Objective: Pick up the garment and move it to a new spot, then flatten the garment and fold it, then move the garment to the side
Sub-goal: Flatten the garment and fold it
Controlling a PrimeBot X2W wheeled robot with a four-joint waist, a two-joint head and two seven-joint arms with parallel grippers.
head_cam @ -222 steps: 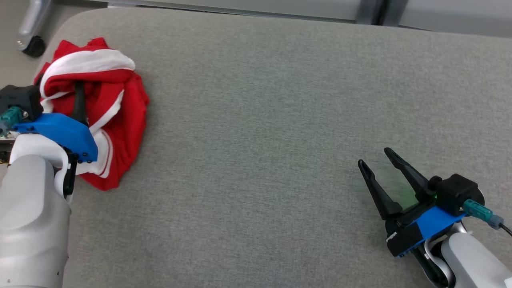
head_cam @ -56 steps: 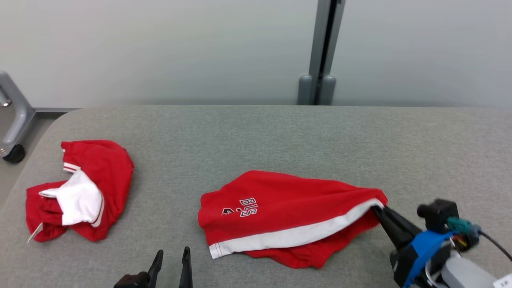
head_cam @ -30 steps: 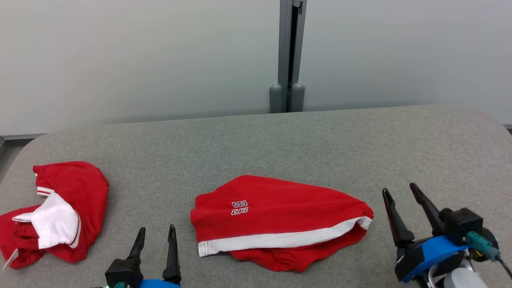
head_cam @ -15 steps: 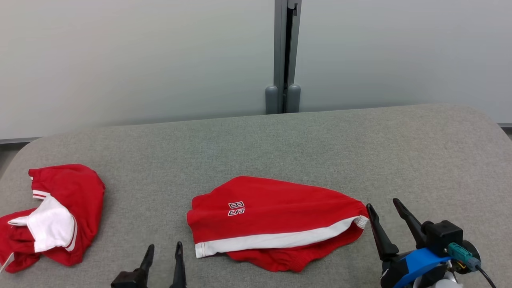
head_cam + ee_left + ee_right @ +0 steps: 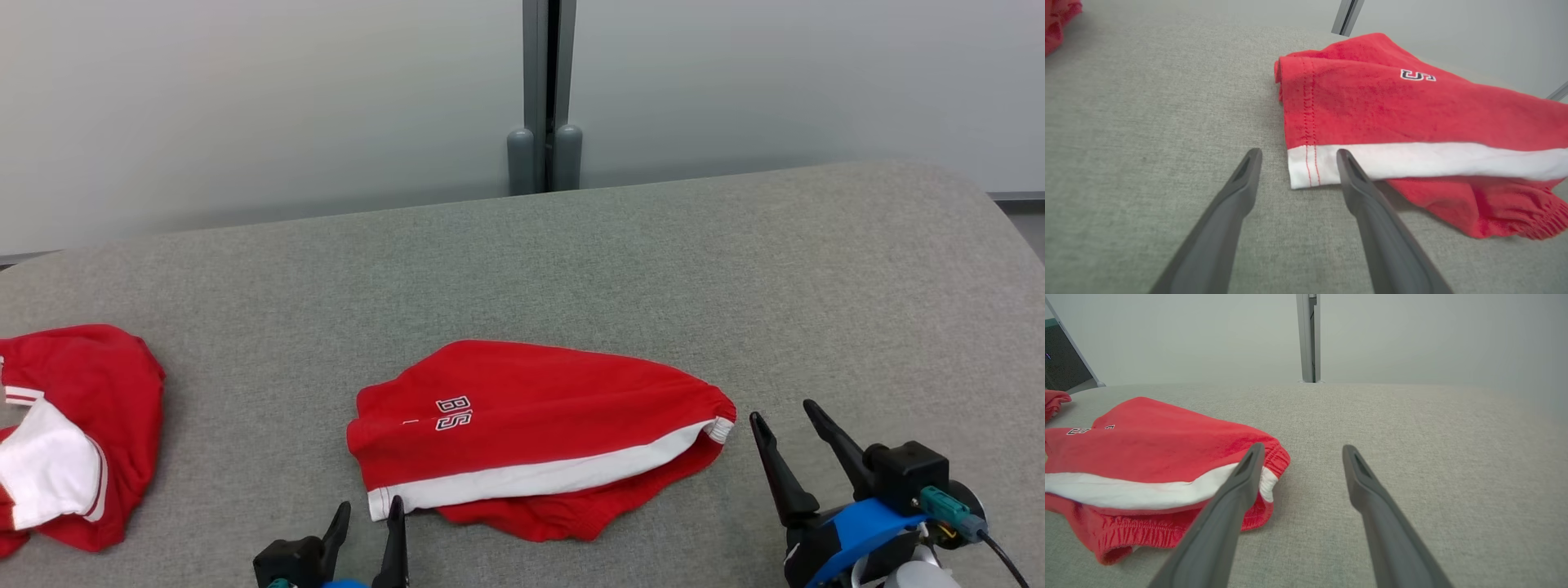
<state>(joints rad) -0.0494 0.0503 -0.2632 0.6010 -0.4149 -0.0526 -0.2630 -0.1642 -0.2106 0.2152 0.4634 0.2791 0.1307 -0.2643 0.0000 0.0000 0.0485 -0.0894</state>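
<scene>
Now the left gripper [image 5: 370, 504] gapes empty at the shorts' [image 5: 531, 425] hem, and the right gripper [image 5: 782, 410] gapes empty beside the waistband.

This looks like a bare test lab: a grey fabric-covered table [image 5: 653, 269] stands against plain pale wall panels [image 5: 245, 106] and a metal post [image 5: 544, 82].

red garment [image 5: 539, 408] w/ white stripe, grey table [image 5: 735, 269], blk tools
</scene>
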